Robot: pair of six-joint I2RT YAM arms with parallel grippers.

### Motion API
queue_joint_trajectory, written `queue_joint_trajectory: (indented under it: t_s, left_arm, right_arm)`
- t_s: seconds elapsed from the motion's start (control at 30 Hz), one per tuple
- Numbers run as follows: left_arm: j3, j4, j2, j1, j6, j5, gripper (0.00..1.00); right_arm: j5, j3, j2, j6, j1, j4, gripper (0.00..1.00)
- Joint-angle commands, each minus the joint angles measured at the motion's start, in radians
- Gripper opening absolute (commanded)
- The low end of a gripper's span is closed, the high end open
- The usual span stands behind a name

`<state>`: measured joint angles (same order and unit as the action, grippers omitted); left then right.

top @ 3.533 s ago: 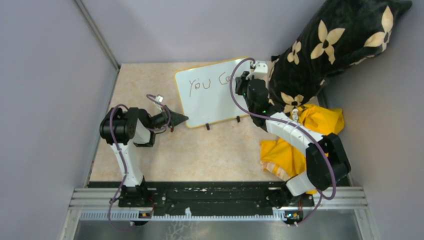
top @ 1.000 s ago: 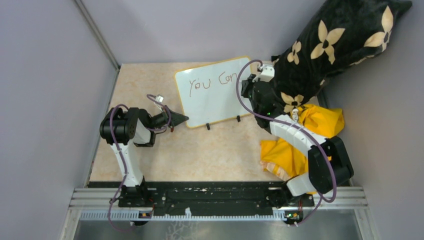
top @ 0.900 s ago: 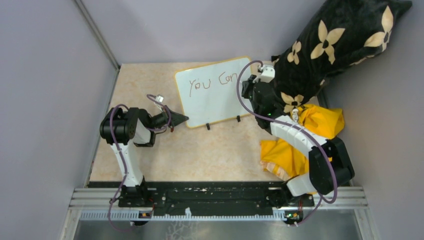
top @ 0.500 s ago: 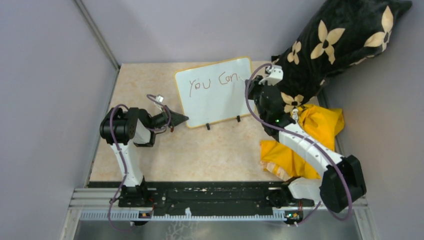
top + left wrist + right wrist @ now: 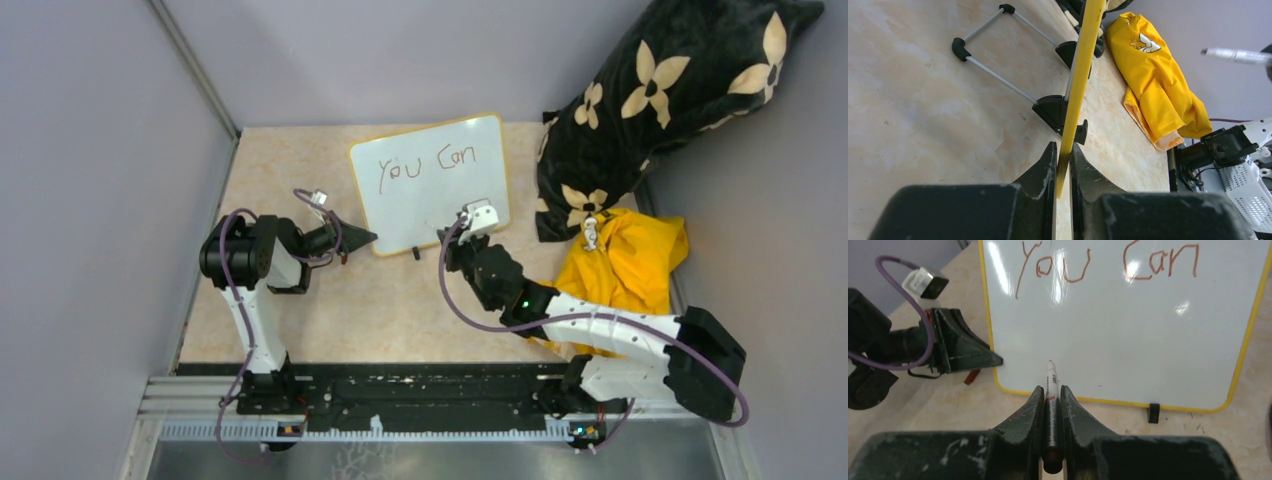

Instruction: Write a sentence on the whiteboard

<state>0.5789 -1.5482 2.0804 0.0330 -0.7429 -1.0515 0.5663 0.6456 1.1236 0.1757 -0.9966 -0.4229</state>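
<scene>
The whiteboard (image 5: 430, 195) stands tilted at the back of the table, white with a yellow frame. On its top line the sentence reads "You Can" (image 5: 425, 162) in reddish-brown marker, large in the right wrist view (image 5: 1108, 262). My left gripper (image 5: 368, 238) is shut on the board's lower left corner, its jaws pinching the yellow edge (image 5: 1080, 75). My right gripper (image 5: 455, 245) is held up in front of the board, shut on a marker (image 5: 1050, 385). The marker's tip points at the blank lower left part of the whiteboard (image 5: 1128, 335); whether it touches, I cannot tell.
A black pillow with cream flowers (image 5: 660, 90) leans in the back right corner. A yellow garment (image 5: 625, 260) lies right of the board, under my right arm. The board's black feet (image 5: 1055, 107) and wire stand (image 5: 993, 75) rest on the beige tabletop. Grey walls close both sides.
The word "Can" was completed. My right arm then swung from the board's upper right edge down and left to its lower middle, marker still held. The left arm has not moved.
</scene>
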Motion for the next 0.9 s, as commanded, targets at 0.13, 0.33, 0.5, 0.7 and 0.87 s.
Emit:
queue_joint_trajectory:
  t_s: [0.13, 0.33, 0.5, 0.7, 0.87]
  left_arm:
    - [0.004, -0.055, 0.019, 0.004, -0.012, -0.002, 0.0]
    - [0.004, -0.056, 0.02, 0.004, -0.013, -0.002, 0.0]
    - [0.002, -0.055, 0.019, 0.002, -0.012, -0.002, 0.0]
    - [0.002, -0.053, 0.018, 0.003, -0.011, -0.001, 0.0]
    - [0.002, -0.054, 0.015, 0.002, -0.01, -0.001, 0.0]
  right_arm:
    - [0.125, -0.002, 0.128, 0.016, -0.071, -0.167, 0.0]
    - [0.118, 0.051, 0.248, 0.019, -0.071, -0.258, 0.0]
    - [0.126, 0.112, 0.328, 0.009, -0.067, -0.295, 0.0]
    - [0.071, 0.197, 0.405, 0.007, -0.049, -0.279, 0.0]
    - [0.038, 0.242, 0.438, 0.041, -0.02, -0.25, 0.0]
